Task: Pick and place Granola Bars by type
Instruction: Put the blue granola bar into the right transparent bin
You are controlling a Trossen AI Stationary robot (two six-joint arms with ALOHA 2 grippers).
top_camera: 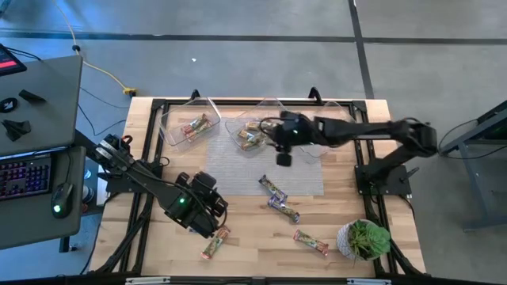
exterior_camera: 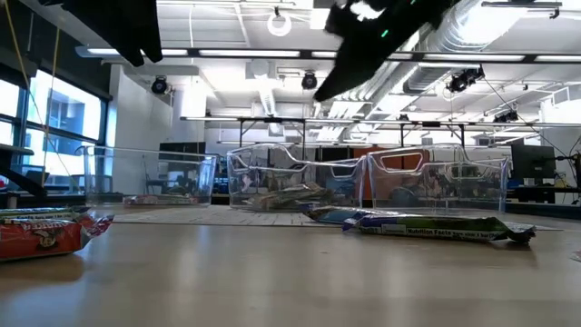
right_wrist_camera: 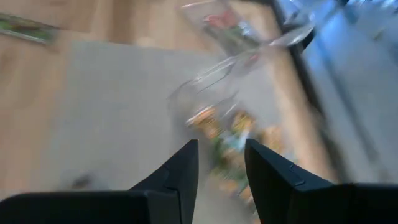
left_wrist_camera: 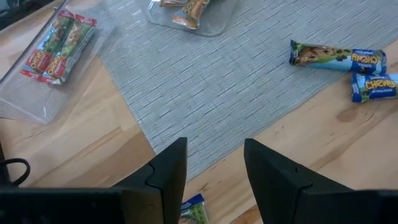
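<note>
The granola bars lie in several places. Red-orange ones rest flat in the far-left clear tub (top_camera: 190,127), green-tan ones in the middle tub (top_camera: 252,136). Two purple bars (top_camera: 272,187) (top_camera: 283,210) lie at the grey mat's near edge. Two red-orange bars (top_camera: 215,242) (top_camera: 311,242) lie on the wood near the front. My right gripper (top_camera: 283,157) hangs open above the middle tub's near side, nothing between its fingers (right_wrist_camera: 221,146). My left gripper (top_camera: 214,207) stands open over the mat's near-left corner (left_wrist_camera: 214,146), holding nothing.
A third clear tub (top_camera: 333,119) stands at the far right of the row. A small potted plant (top_camera: 364,239) sits at the near right corner. A desk with a keyboard (top_camera: 24,174) stands beyond the table's left edge.
</note>
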